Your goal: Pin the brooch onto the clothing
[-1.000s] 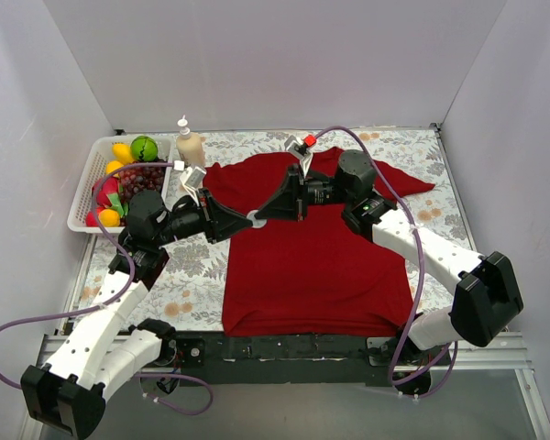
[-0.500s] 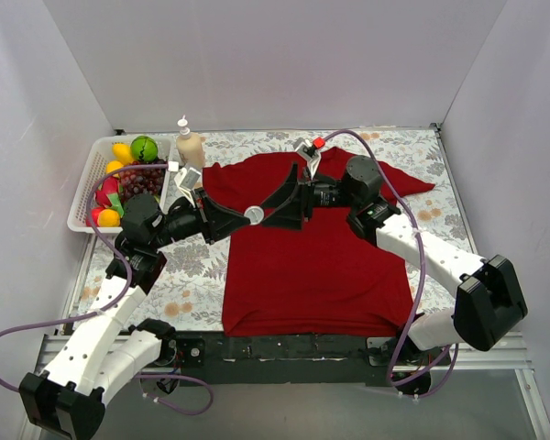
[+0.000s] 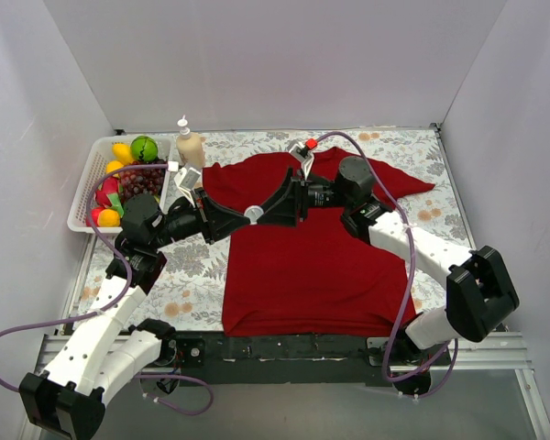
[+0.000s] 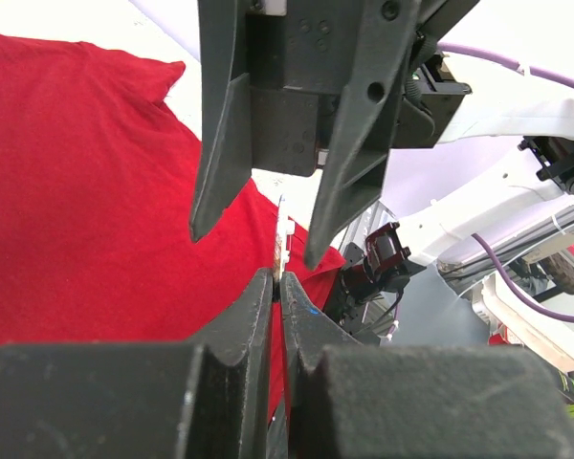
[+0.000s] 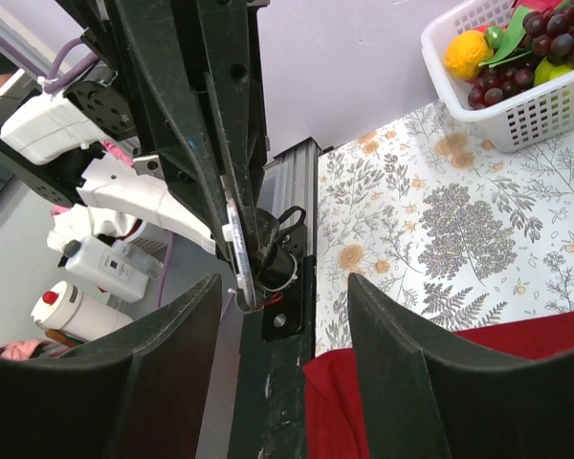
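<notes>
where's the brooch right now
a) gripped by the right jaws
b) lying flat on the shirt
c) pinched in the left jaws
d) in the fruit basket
c: the brooch is held edge-on between the shut left jaws, over the shirt, while the right jaws stand open facing it without gripping it.

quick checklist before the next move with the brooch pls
1. Left pincer shut on the brooch: ok.
2. Right pincer open, facing the brooch: ok.
3. T-shirt spread flat on the table: ok.
4. Brooch on the T-shirt: not ok, it is held up above it.
5. Brooch clasp open and ready to pin: cannot tell, it shows only edge-on.
</notes>
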`<action>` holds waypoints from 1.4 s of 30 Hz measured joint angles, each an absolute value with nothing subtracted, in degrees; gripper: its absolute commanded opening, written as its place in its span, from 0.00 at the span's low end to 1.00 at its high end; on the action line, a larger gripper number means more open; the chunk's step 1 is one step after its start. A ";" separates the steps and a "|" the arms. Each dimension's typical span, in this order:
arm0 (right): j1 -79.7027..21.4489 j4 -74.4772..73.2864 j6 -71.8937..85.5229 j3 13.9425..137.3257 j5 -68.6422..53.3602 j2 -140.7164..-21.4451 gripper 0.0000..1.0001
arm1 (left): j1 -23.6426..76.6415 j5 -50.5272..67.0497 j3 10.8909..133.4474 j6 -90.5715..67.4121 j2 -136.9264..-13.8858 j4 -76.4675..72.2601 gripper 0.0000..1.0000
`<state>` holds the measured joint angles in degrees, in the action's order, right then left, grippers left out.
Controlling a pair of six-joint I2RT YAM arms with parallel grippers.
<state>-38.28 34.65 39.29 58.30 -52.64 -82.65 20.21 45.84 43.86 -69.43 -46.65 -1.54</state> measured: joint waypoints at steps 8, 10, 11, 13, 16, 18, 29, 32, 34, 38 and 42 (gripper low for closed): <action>-38.28 35.88 40.58 58.35 -52.90 -83.64 0.57 | 20.21 45.87 43.83 -69.38 -46.65 -1.52 0.00; -38.28 36.27 40.86 58.39 -53.01 -83.81 0.57 | 20.21 45.89 43.83 -69.36 -46.70 -1.52 0.00; -38.28 36.40 40.99 58.39 -53.06 -83.88 0.54 | 20.21 45.89 43.83 -69.32 -46.72 -1.50 0.00; -38.28 36.64 41.28 58.41 -53.10 -84.09 0.46 | 20.21 45.89 43.83 -69.25 -46.72 -1.50 0.00; -38.33 36.67 41.82 58.61 -53.43 -84.40 0.43 | 20.16 45.78 43.75 -68.99 -46.78 -1.30 0.00; -38.44 36.67 41.87 58.87 -53.74 -84.68 0.42 | 20.10 45.78 43.64 -68.86 -46.89 -1.21 0.00; -38.44 36.69 42.17 59.90 -54.15 -85.47 0.20 | 20.10 46.13 43.59 -68.47 -47.51 -1.15 0.00; -38.63 37.26 42.81 60.12 -54.81 -85.58 0.15 | 19.94 45.82 43.59 -68.20 -47.62 -0.75 0.00; -38.65 37.30 42.76 60.27 -55.16 -85.60 0.10 | 19.84 45.82 43.59 -68.14 -47.62 -0.73 0.00; -38.65 35.64 41.32 60.97 -55.96 -85.60 0.01 | 19.77 45.84 43.62 -67.83 -47.92 -0.45 0.00; -38.70 30.96 38.17 62.61 -55.99 -85.62 0.01 | 19.66 45.89 44.23 -67.29 -48.90 0.19 0.00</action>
<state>-38.70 30.96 38.17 62.61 -55.99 -85.62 19.66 45.89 44.23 -67.29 -48.90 0.19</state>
